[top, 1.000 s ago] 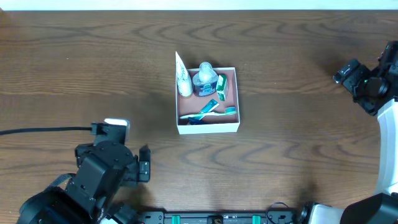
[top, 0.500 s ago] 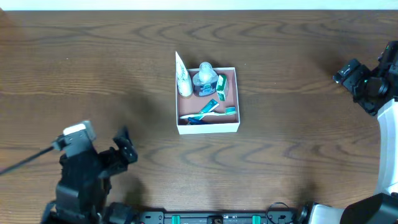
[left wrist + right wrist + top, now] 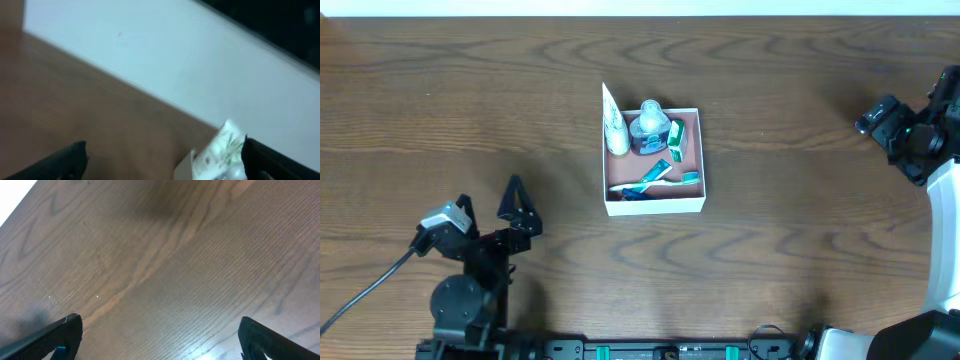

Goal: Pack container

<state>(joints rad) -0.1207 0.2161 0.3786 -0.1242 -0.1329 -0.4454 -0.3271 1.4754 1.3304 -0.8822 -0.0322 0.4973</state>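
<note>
The container (image 3: 656, 206), a square shallow white box with a pink-brown inside, sits at the middle of the table. It holds a white tube (image 3: 615, 130) leaning at its left wall, a clear bottle (image 3: 650, 126), a green item (image 3: 677, 140) and teal toothbrushes (image 3: 655, 178). My left gripper (image 3: 490, 207) is open and empty at the front left, well away from the box. Its wrist view is blurred and shows the tube's top (image 3: 222, 150) far ahead. My right gripper (image 3: 868, 118) is open and empty at the far right, above bare wood (image 3: 165, 280).
The brown wooden table (image 3: 800, 200) stretches on all sides of the box. A white strip (image 3: 640, 8) runs along the far edge. A black cable (image 3: 360, 295) trails from the left arm at the front left.
My left gripper has moved away from the front edge and swung upright, its open fingers now pointing toward the far side. The right arm and the box have not moved.
</note>
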